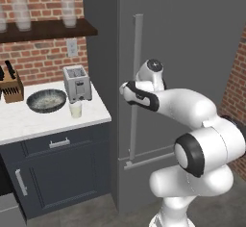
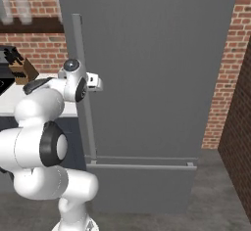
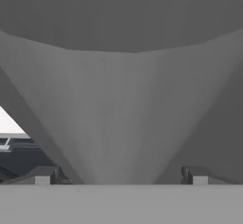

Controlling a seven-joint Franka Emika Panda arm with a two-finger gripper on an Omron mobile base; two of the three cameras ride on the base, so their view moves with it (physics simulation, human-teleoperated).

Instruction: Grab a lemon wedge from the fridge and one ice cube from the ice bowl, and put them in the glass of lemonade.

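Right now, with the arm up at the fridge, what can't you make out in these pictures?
- Inside of the fridge, lemon wedge included: hidden in both base views by the shut door.
- Gripper: in the hand view the fingertips flank the fridge handle, but contact is unclear; in the base views the arm's wrist covers it.
- Ice bowl: too small in the left base view to pick out cubes.

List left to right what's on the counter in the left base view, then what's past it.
Knife block → ice bowl → glass of lemonade and toaster behind it → fridge handle, fridge shut.
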